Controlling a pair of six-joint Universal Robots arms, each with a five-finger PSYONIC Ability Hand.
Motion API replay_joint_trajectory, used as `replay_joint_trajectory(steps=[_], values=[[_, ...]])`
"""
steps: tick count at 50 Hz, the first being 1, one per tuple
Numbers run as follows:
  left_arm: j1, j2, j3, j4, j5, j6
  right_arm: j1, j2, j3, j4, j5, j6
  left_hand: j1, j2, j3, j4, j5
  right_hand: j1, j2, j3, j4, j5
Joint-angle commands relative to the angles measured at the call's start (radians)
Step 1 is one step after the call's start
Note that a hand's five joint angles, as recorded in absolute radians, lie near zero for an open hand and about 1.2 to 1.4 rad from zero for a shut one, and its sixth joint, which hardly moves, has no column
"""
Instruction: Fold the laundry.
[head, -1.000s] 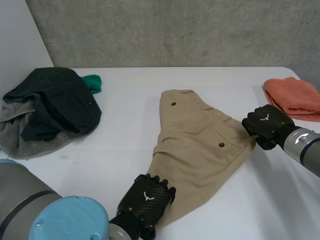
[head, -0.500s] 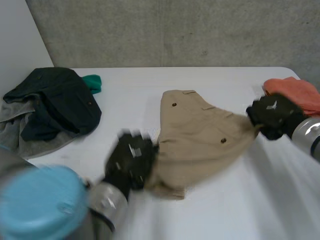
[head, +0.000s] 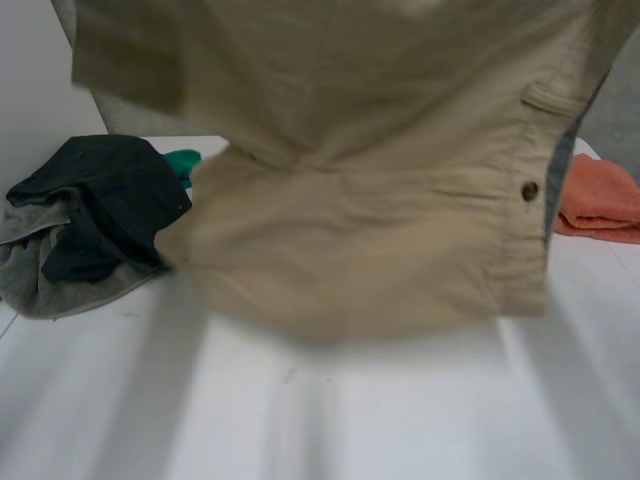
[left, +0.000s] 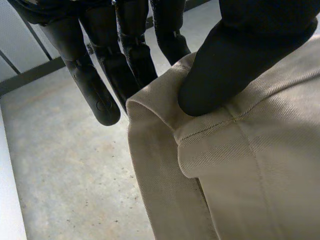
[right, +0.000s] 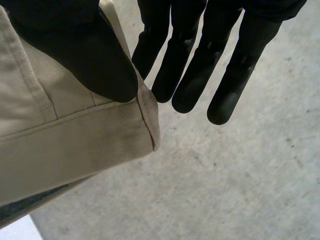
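Observation:
The tan shorts (head: 380, 200) hang spread out high above the white table (head: 350, 410), close in front of the head camera, with a button (head: 529, 190) on the right side. In the left wrist view my left hand (left: 240, 60) pinches a hemmed corner of the shorts (left: 250, 165) between thumb and fingers (left: 95, 85). The right wrist view has my right hand (right: 85, 55) pressing its thumb on another hem corner of the shorts (right: 65, 145), with the other fingers (right: 190, 75) beside the cloth.
A pile of dark clothing (head: 100, 205) on a grey cloth (head: 40, 280) lies at the table's left, with a green cloth (head: 185, 162) behind it. A folded orange cloth (head: 600, 195) lies at the right edge.
Both hands have lifted the shorts off the table, up in front of the head camera. The left hand closed on the lower corner a second ago; the right kept its hold.

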Motion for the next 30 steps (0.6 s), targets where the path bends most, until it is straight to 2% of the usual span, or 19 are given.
replay_joint_trajectory(steps=[1, 6, 11, 15, 20, 21, 22, 23, 24, 25, 26, 28, 30], values=[[0.024, -0.222, 0.067, 0.005, 0.011, 0.002, 0.052, 0.189, -0.034, -0.001, 0.051, -0.003, 0.255, 0.198, 0.208, 0.199, 0.211, 0.339, 0.224, 0.203, 0.197, 0.21], [0.129, -0.442, 0.126, 0.02, 0.063, -0.001, 0.118, 0.359, -0.037, -0.047, 0.129, -0.036, 0.255, 0.198, 0.208, 0.199, 0.211, 0.339, 0.224, 0.203, 0.197, 0.21], [0.186, -0.677, 0.242, 0.113, 0.093, -0.005, 0.141, 0.549, -0.06, -0.133, 0.225, -0.082, 0.255, 0.198, 0.208, 0.199, 0.211, 0.339, 0.224, 0.203, 0.197, 0.21], [0.194, -0.872, 0.408, 0.157, 0.093, -0.005, 0.167, 0.71, -0.083, -0.324, 0.327, -0.096, 0.255, 0.198, 0.208, 0.199, 0.211, 0.339, 0.224, 0.203, 0.197, 0.21], [0.214, -1.05, 0.598, 0.167, 0.088, -0.007, 0.191, 0.799, -0.078, -0.587, 0.401, -0.09, 0.255, 0.198, 0.208, 0.199, 0.211, 0.339, 0.224, 0.203, 0.197, 0.21], [0.219, -1.064, 0.616, 0.17, 0.09, -0.007, 0.193, 0.807, -0.074, -0.628, 0.404, -0.092, 0.255, 0.198, 0.208, 0.199, 0.211, 0.195, 0.079, 0.058, 0.052, 0.065], [0.223, -1.083, 0.641, 0.186, 0.096, -0.013, 0.197, 0.812, -0.07, -0.664, 0.406, -0.092, 0.255, 0.198, 0.208, 0.199, 0.211, -0.161, -0.277, -0.298, -0.304, -0.291], [0.222, -1.086, 0.643, 0.198, 0.099, -0.02, 0.197, 0.822, -0.077, -0.709, 0.403, -0.092, -0.169, -0.226, -0.216, -0.225, -0.213, -0.882, -0.998, -1.019, -1.025, -1.012], [0.223, -1.086, 0.638, 0.21, 0.099, -0.033, 0.197, 0.827, -0.081, -0.721, 0.401, -0.092, -0.708, -0.765, -0.755, -0.764, -0.752, -0.882, -0.998, -1.019, -1.025, -1.012], [0.223, -1.081, 0.618, 0.232, 0.097, -0.059, 0.196, 0.829, -0.081, -0.718, 0.397, -0.093, -0.853, -0.91, -0.9, -0.909, -0.897, -0.882, -0.998, -1.019, -1.025, -1.012], [0.223, -1.075, 0.603, 0.239, 0.096, -0.073, 0.194, 0.827, -0.081, -0.704, 0.392, -0.095, -0.796, -0.853, -0.843, -0.853, -0.84, -0.882, -0.998, -1.019, -1.025, -1.012], [0.217, -1.051, 0.559, 0.256, 0.099, -0.089, 0.194, 0.815, -0.083, -0.638, 0.371, -0.093, -0.967, -1.024, -1.014, -1.023, -1.011, -0.882, -0.998, -1.019, -1.025, -1.012], [0.212, -0.989, 0.479, 0.27, 0.1, -0.096, 0.197, 0.806, -0.083, -0.574, 0.344, -0.093, -0.967, -1.024, -1.014, -1.023, -1.011, -0.882, -0.998, -1.019, -1.025, -1.012]])
